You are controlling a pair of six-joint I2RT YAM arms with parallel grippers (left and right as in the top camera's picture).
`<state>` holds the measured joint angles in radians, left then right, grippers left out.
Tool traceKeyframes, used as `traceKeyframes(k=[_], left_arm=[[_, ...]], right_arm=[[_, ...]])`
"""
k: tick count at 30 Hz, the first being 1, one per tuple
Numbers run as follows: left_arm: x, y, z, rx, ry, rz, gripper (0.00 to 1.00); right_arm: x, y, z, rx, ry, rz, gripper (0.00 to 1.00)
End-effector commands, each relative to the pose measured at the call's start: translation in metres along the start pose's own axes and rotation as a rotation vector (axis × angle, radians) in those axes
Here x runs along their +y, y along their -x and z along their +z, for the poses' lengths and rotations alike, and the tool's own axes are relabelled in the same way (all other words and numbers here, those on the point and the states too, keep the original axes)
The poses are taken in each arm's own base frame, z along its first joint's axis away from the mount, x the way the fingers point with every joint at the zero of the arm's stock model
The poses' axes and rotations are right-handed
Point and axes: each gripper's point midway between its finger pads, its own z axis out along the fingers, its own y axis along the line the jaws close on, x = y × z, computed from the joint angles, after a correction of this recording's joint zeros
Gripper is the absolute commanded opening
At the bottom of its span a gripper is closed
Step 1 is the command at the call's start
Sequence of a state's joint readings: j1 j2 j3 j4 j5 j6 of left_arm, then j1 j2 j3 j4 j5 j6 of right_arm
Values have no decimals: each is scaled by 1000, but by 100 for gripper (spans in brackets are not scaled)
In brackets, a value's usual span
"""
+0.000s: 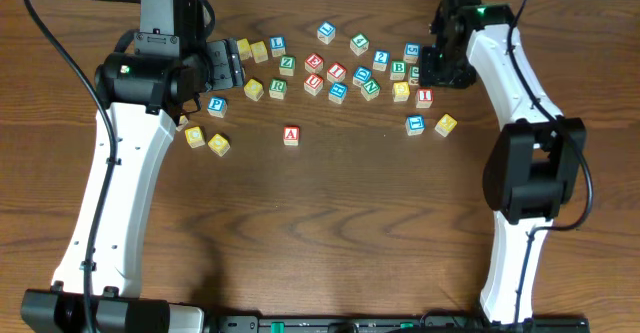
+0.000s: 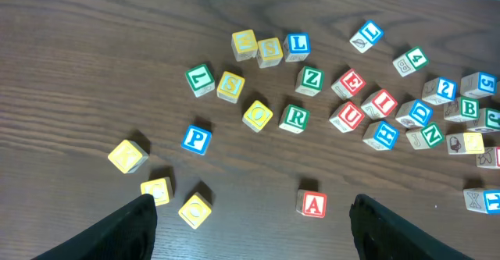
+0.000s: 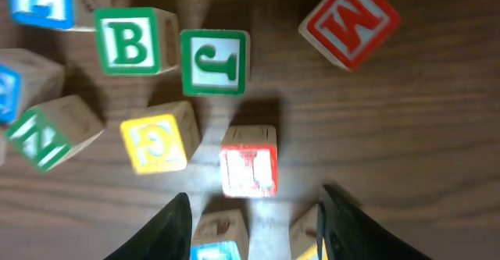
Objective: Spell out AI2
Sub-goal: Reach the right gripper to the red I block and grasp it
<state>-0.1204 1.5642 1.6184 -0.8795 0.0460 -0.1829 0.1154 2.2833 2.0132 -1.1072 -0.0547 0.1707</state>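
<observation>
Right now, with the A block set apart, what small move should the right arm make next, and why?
Probably lower the right gripper straight down and close on the red I block. Its open jaws flank that block, and the A block sits alone, awaiting the next letter.

This looks like a robotics lab workstation. Two white jointed arms, the left arm [image 1: 105, 203] and the right arm [image 1: 515, 253], rise from black mounts [image 1: 70, 311] at the edge of a dark wood-grain table [image 1: 330, 233]. Painted wooden alphabet blocks [image 2: 297, 118] lie scattered ahead of the left gripper [image 2: 254, 213] and its fingers [image 2: 117, 233]. More crowd just beyond the right gripper [image 3: 254, 205].
</observation>
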Motion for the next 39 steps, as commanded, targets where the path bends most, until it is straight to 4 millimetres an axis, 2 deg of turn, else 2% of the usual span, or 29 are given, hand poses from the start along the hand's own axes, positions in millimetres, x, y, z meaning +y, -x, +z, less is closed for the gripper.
traceKeyframes(k=[1,7,13,19,25,30,35,39], left_arm=[[1,0,3,8,8,5,78],[1,0,4,8,8,5,78],[1,0,4,8,8,5,78],[1,0,4,8,8,5,78],[1,0,4,9,8,5,78],[1,0,4,8,8,5,78],[1,0,4,7,8,5,78],[2,0,4,7,8,5,78]], right_arm=[[0,-7,28,51,-19,-20,48],[-3,-9,48,71,-33,-22,45],[-4,-10,61,79,-37,-22,39],[-5,-10,63,81,-39,-22,30],[-4,-10,60,78,-38,-22,25],[-1,1,31,33,-30,-23,20],[5,11,-21,-48,-11,-27,20],[27,10,-65,-108,61,-46,20]])
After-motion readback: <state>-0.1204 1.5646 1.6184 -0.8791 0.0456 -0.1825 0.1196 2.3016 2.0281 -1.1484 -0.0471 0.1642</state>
